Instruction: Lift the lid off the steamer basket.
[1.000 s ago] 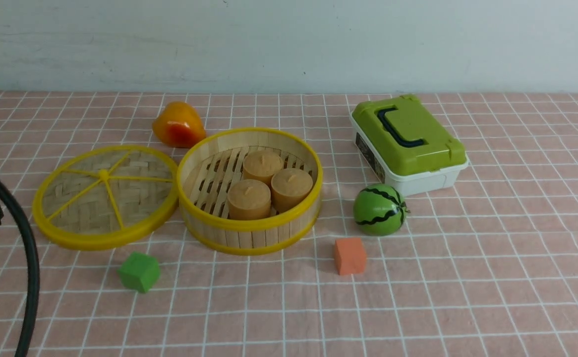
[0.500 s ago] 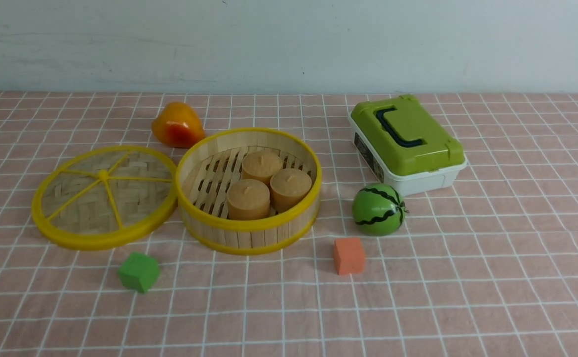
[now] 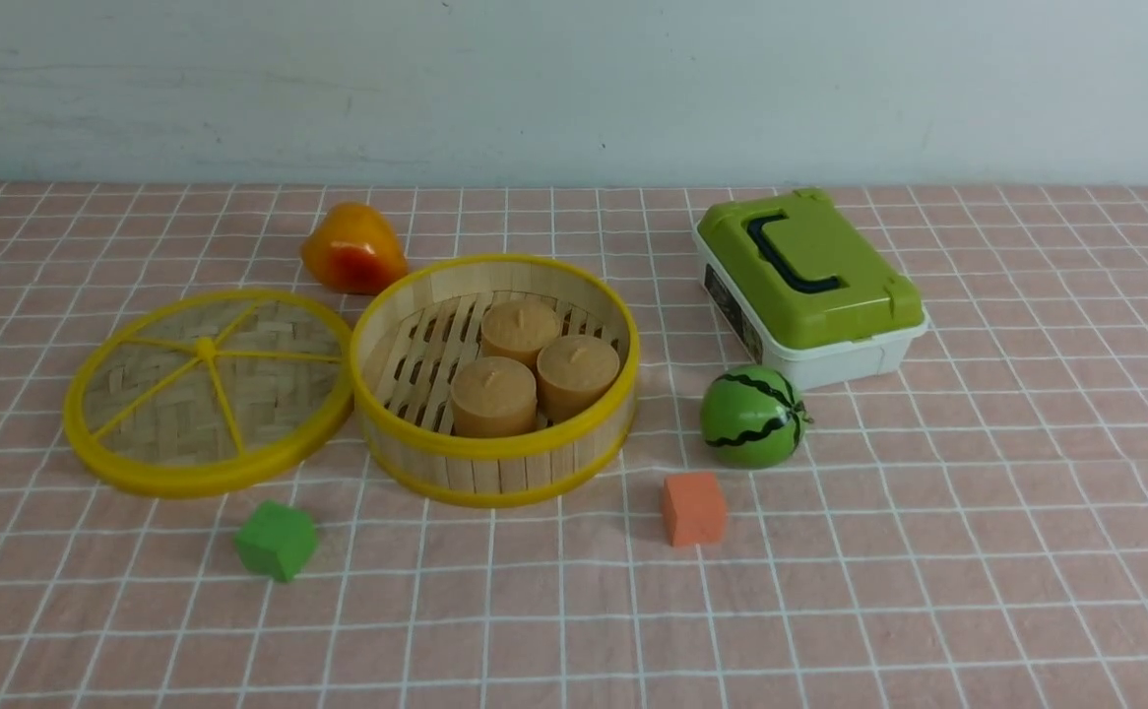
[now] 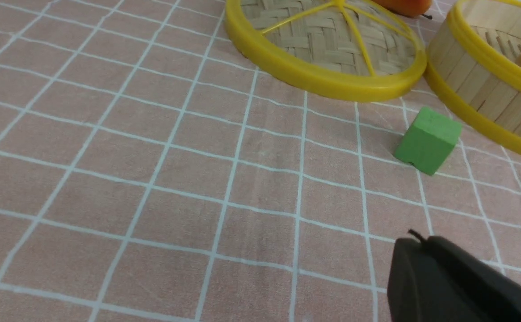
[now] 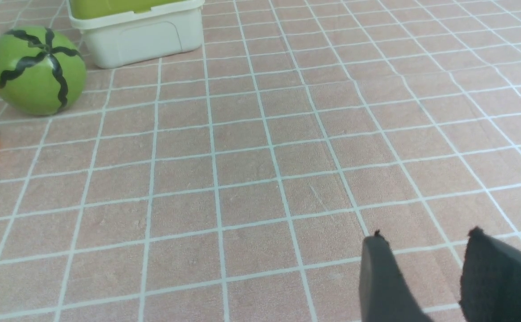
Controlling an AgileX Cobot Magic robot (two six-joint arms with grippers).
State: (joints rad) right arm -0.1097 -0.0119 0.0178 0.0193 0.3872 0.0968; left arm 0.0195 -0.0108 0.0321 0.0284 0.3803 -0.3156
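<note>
The lid [image 3: 208,389], a woven bamboo disc with a yellow rim, spokes and knob, lies flat on the cloth just left of the steamer basket [image 3: 495,463]. The basket stands uncovered and holds three tan cakes [image 3: 527,364]. Lid [image 4: 327,49] and basket wall [image 4: 488,89] also show in the left wrist view. My left gripper [image 4: 421,243] is shut and empty, low over the cloth on the near side of the lid. My right gripper [image 5: 426,237] is open and empty over bare cloth, well right of the basket. Neither gripper shows in the front view.
A green cube [image 3: 276,539] lies in front of the lid, an orange cube [image 3: 693,507] in front of a toy watermelon [image 3: 753,416]. A white box with a green lid [image 3: 810,286] stands back right. An orange-red fruit [image 3: 352,248] sits behind the basket.
The left arm and its cable, seen at the front view's left edge a second ago, have drawn back out of that view. The lid and basket have not moved.
</note>
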